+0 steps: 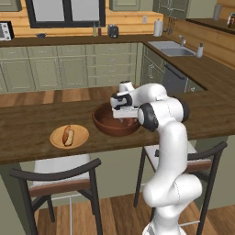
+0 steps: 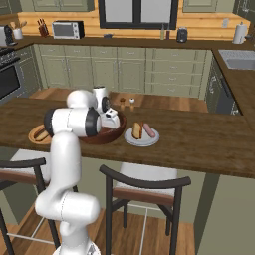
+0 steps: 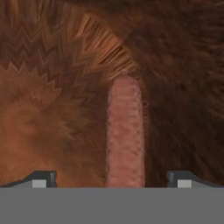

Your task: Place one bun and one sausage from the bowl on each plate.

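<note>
The gripper (image 3: 112, 179) hangs low inside the wooden bowl (image 1: 103, 124), its jaws spread wide and grasping nothing. One pinkish sausage (image 3: 125, 133) lies on the bowl's floor between the two fingertips (image 3: 43, 178), running lengthwise away from them, slightly nearer the right tip and apart from both. To the gripper's left, beside the bowl, a tan plate (image 1: 80, 137) carries a single bun (image 1: 68, 136). To its right, just past the bowl, a pale plate (image 2: 141, 141) holds a bun (image 2: 137, 130) and a sausage (image 2: 149, 131) side by side.
</note>
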